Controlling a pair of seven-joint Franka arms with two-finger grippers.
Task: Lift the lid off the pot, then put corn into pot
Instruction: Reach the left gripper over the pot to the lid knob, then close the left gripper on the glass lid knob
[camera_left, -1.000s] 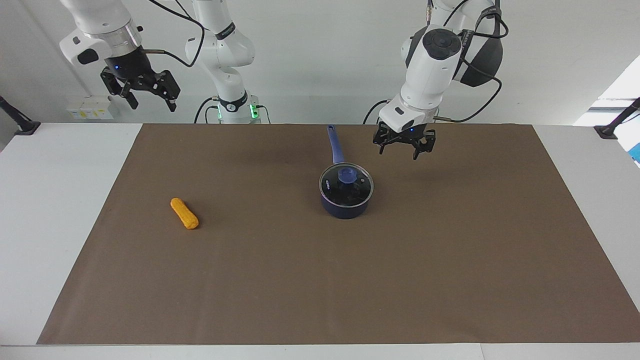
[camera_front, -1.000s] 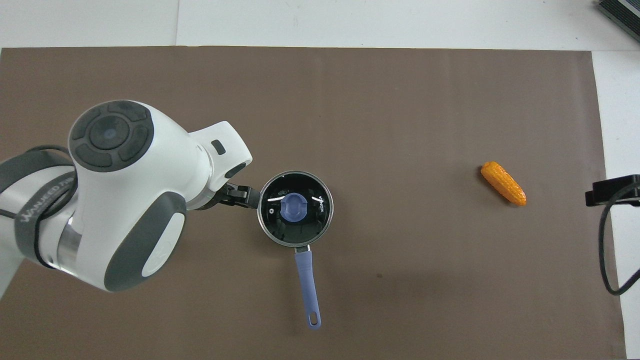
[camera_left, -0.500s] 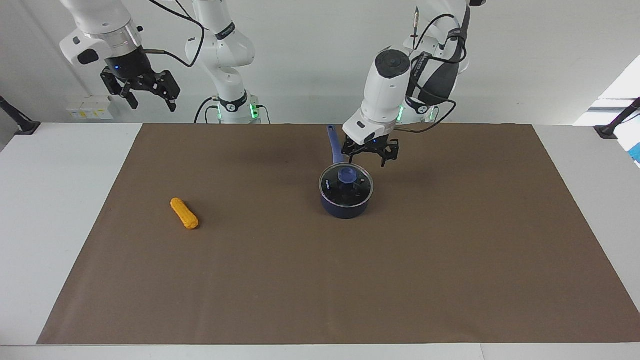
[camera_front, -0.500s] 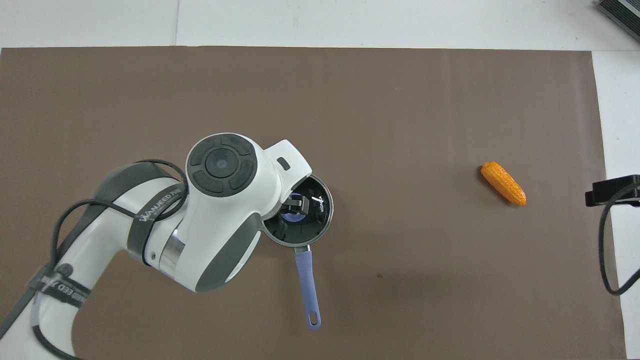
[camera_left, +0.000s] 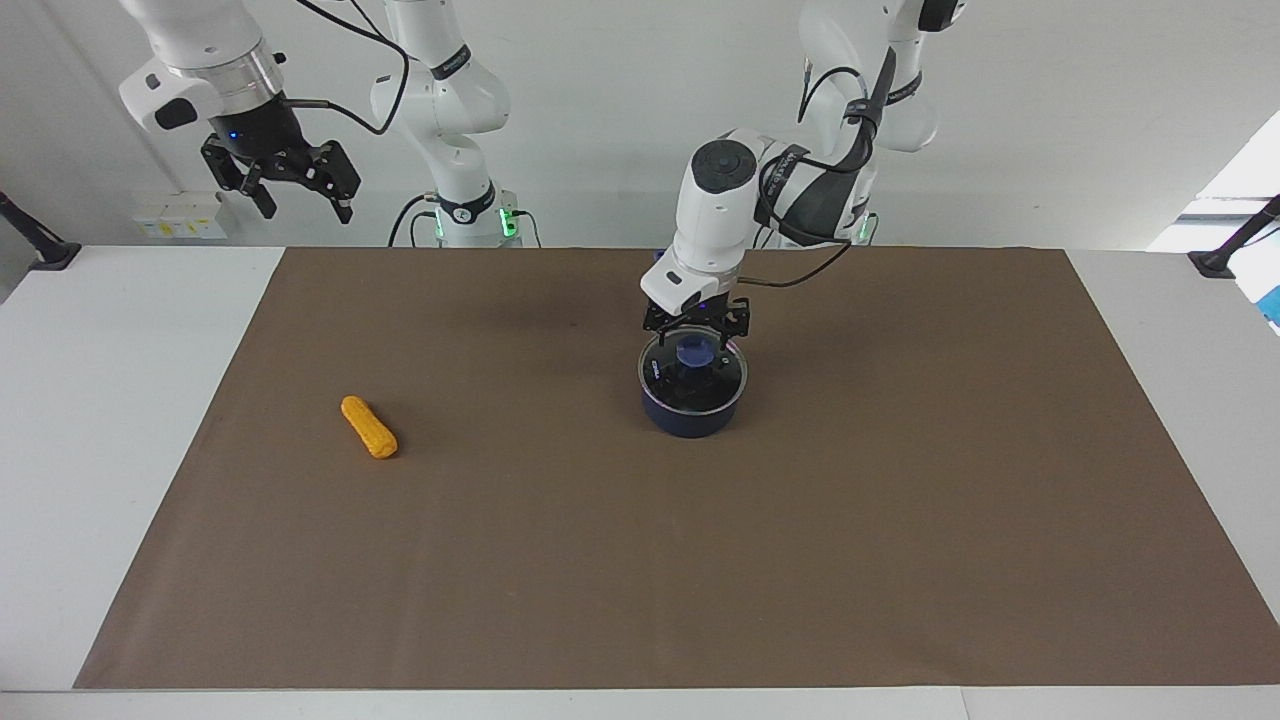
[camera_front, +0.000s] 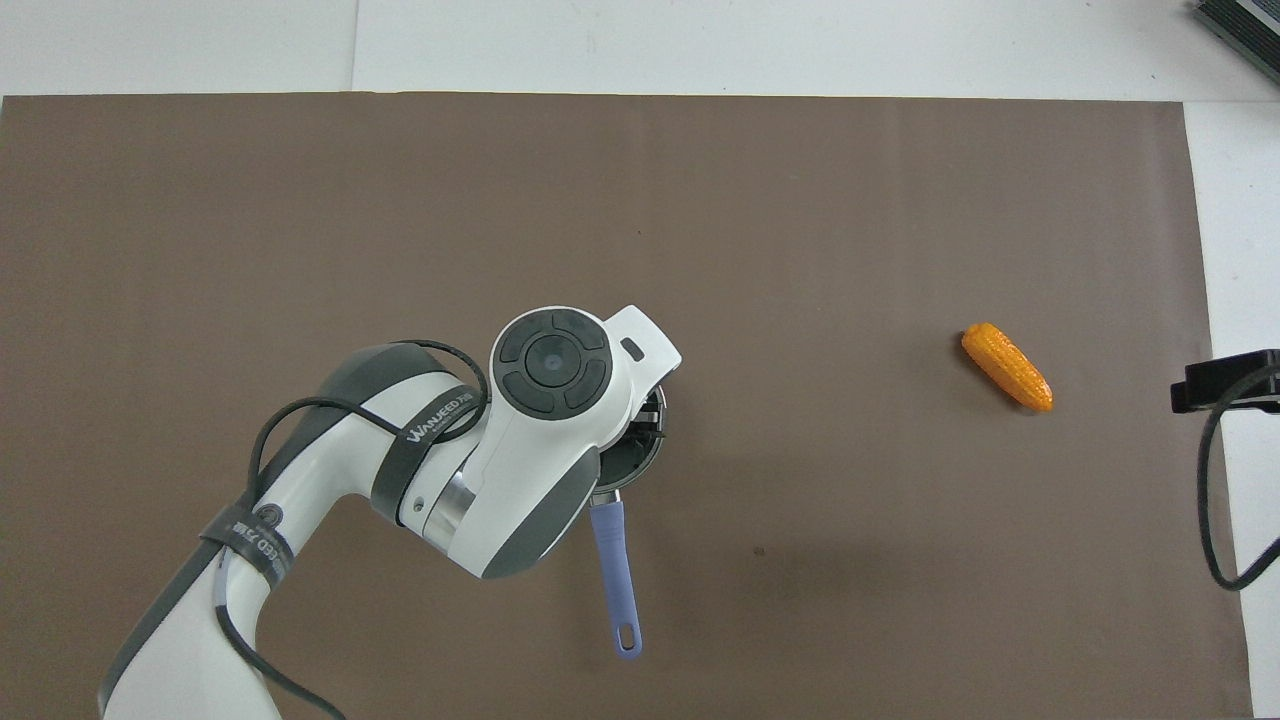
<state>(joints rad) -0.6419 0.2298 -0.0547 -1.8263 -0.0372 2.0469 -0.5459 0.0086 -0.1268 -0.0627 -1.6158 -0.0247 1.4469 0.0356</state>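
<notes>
The navy pot (camera_left: 688, 418) stands mid-mat with the glass lid (camera_left: 712, 385) on it. Its blue handle (camera_front: 614, 570) points toward the robots. My left gripper (camera_left: 697, 338) is low over the lid, its fingers open on either side of the blue knob (camera_left: 695, 353). In the overhead view the left arm's wrist covers most of the lid and pot (camera_front: 640, 462). The orange corn (camera_left: 369, 427) lies on the mat toward the right arm's end; it also shows in the overhead view (camera_front: 1006, 366). My right gripper (camera_left: 295, 190) waits open, raised high at its own end.
A brown mat (camera_left: 640, 580) covers most of the white table (camera_left: 100, 400). A dark piece of the right gripper (camera_front: 1225, 385) and a cable show at the overhead view's edge, beside the corn.
My left gripper has swung from beside the pot to over the lid and come down around the knob. The pot, lid, corn and right arm have not moved.
</notes>
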